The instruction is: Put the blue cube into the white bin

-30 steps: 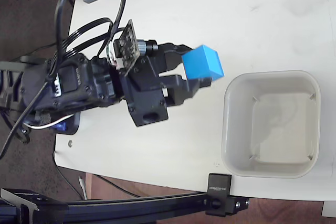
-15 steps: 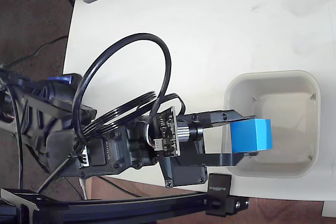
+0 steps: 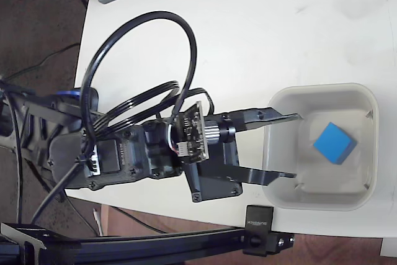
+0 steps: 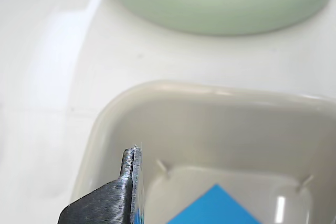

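Fixed view: my end effector (image 3: 296,146) is spread wide and empty over the near wall of the white bin (image 3: 322,202), which sits on the tabletop (image 3: 248,29). The blue cube (image 3: 335,143) lies on the bin floor, tilted corner-on, clear of both fingers. Release step appears complete; the next move calls for a straight withdrawal without touching the rim. Cube: bright blue, matte, plain faces.

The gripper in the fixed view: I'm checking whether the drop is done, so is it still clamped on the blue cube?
No. The gripper stands open and the blue cube lies apart from it inside the white bin.
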You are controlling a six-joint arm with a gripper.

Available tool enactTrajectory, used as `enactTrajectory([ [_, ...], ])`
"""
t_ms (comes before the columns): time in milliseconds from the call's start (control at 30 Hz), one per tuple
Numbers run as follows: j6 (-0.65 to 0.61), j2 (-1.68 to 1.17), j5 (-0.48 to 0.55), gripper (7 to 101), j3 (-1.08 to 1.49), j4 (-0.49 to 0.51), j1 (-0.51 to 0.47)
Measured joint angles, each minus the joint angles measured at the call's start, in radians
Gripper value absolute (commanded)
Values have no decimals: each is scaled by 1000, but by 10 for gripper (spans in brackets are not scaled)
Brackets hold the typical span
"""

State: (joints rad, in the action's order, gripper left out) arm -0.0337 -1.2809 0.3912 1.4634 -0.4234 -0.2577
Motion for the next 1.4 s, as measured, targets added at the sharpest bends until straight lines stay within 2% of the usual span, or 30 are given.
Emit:
enactTrajectory([
  [100,-26,-150,-37,1003,155,3,6],
  [267,-34,-541,-127,1003,571,-3,28],
  [500,11,-1215,-279,1003,1163,-196,104],
  [567,58,-1370,-322,1003,1259,-255,169],
  [633,95,-1474,-387,1003,1302,-301,258],
  [733,91,-1591,-446,1003,1379,-327,308],
  [1000,80,-1744,-476,1003,1540,-371,357],
  [1400,80,-1747,-488,1003,1551,-371,360],
])
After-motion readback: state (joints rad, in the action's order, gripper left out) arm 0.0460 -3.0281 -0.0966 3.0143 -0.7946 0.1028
